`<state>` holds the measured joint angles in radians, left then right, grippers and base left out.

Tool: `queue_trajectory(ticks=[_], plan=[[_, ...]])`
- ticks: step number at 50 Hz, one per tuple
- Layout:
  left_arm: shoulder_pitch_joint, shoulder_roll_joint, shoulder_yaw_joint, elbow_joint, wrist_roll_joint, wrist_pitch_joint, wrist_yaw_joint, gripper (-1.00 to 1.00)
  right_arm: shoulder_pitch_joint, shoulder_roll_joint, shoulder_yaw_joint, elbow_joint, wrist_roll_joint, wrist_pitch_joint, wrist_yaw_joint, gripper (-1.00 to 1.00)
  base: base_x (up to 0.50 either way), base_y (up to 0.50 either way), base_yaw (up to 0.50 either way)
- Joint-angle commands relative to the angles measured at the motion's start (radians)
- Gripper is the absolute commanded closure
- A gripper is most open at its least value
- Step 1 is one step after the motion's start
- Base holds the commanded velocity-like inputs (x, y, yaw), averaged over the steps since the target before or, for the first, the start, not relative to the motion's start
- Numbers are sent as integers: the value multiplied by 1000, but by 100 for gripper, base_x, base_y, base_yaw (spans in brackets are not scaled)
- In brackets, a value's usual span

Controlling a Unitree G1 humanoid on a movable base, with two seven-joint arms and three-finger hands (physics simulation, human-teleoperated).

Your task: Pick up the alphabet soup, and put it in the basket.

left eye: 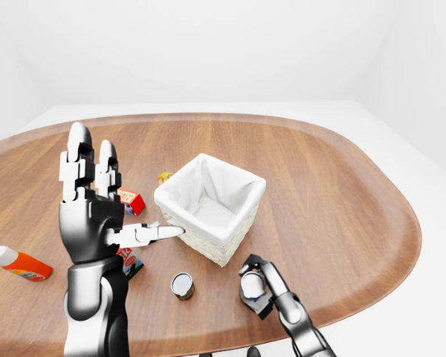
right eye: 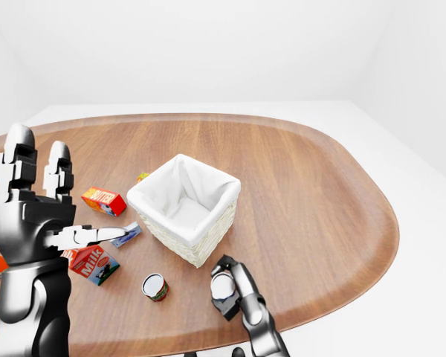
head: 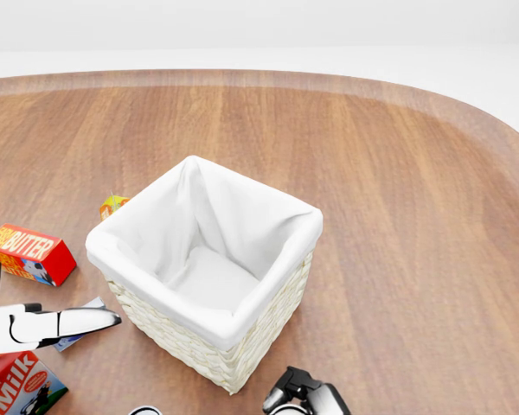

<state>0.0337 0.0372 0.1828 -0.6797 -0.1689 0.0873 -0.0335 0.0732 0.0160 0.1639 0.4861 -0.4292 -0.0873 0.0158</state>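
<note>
My right hand (right eye: pixel 227 286) is closed round the alphabet soup (right eye: pixel 222 285) near the tabletop's (left eye: pixel 334 193) near edge — just beside the basket (left eye: pixel 210 207). My left hand (left eye: pixel 97 208) stands raised and open, fingers upright, thumb pointing toward the basket. A second can (left eye: pixel 182 285) stands between my arms. By the left edge lie a milk carton (right eye: pixel 94 265), a butter box (right eye: pixel 104 201) and an orange tube (left eye: pixel 18 262).
</note>
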Motion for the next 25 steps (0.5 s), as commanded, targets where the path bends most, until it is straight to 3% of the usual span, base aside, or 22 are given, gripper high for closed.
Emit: queue_trajectory(ticks=[1, 3, 14, 25], plan=[[-3, 1, 2, 0, -1, 0, 1, -100, 100, -6, 4, -276, 33, 0, 33, 100, 0, 0, 0], [-2, 1, 2, -7, -1, 0, 3, -100, 124, -16, 13, -347, 43, 0, 38, 100, 0, 0, 0], [-3, 1, 1, -5, 1, 0, 3, -100, 244, -66, -5, -759, 83, 158, 66, 100, 0, 0, 0], [1, -2, -1, -7, 2, 0, 3, -100, 286, -75, -86, -908, 103, 175, 91, 100, 0, 0, 0]])
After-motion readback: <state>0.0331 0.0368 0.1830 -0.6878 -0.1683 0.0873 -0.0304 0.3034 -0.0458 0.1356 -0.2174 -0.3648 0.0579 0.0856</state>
